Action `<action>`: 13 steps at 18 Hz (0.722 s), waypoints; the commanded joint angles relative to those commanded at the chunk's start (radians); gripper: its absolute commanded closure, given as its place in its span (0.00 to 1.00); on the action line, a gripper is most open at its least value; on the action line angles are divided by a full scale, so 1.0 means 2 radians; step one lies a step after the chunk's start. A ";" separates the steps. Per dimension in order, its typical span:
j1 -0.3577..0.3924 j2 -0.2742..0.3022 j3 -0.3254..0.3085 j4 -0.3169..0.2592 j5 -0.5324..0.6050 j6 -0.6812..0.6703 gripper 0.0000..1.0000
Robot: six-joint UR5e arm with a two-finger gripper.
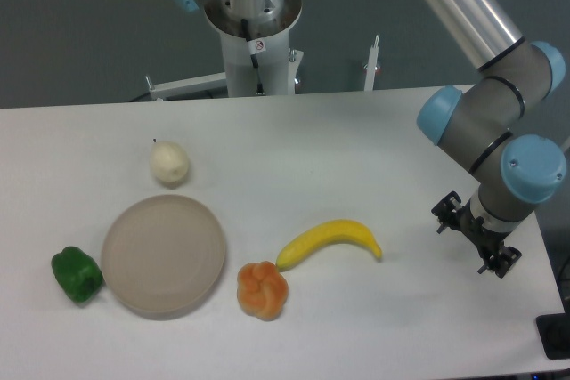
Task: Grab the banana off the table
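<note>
The bright yellow banana (330,241) lies on the white table (356,140), curved, right of the middle near the front. The arm's wrist hangs over the table's right edge. The black gripper (475,232) shows below the wrist, well to the right of the banana and apart from it. Its fingers are apart, so I can tell it is open. Nothing shows in it.
A lumpy orange fruit (262,290) sits just left of the banana's lower end. A beige plate (164,254) lies to the left, with a green pepper (77,274) beside it and a pale round fruit (169,163) behind it. The robot base (256,33) stands at the back.
</note>
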 joint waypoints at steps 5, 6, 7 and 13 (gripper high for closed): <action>0.000 0.001 0.000 -0.001 0.000 -0.002 0.00; 0.000 0.000 0.001 -0.002 0.000 -0.005 0.00; 0.000 0.000 0.000 -0.002 0.000 -0.005 0.00; -0.023 0.031 -0.054 -0.002 -0.007 -0.011 0.00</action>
